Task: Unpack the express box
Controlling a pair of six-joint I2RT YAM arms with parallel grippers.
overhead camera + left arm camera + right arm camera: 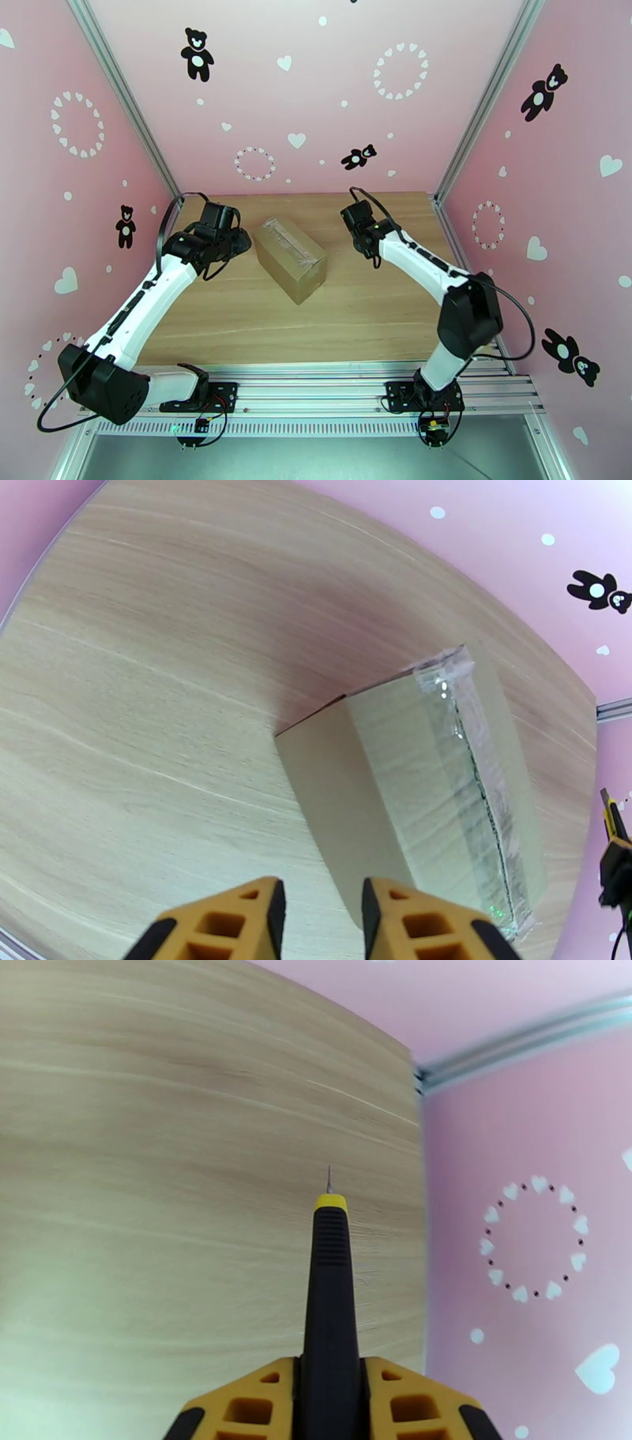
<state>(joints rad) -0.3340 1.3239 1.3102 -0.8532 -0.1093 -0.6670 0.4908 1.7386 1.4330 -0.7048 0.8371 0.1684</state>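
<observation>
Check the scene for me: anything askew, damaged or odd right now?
Nothing spilled. The express box lies diagonal on the table, and its tape shows a dark line along the seam, possibly a slit. The right gripper holds a knife, blade tip out.

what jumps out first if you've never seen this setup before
The small brown cardboard box with clear shiny tape along its top seam, sitting askew at the centre of the top view. Then the black-and-yellow utility knife clamped in the right gripper, blade tip out, right of the box; the left gripper hangs empty beside it.
</observation>
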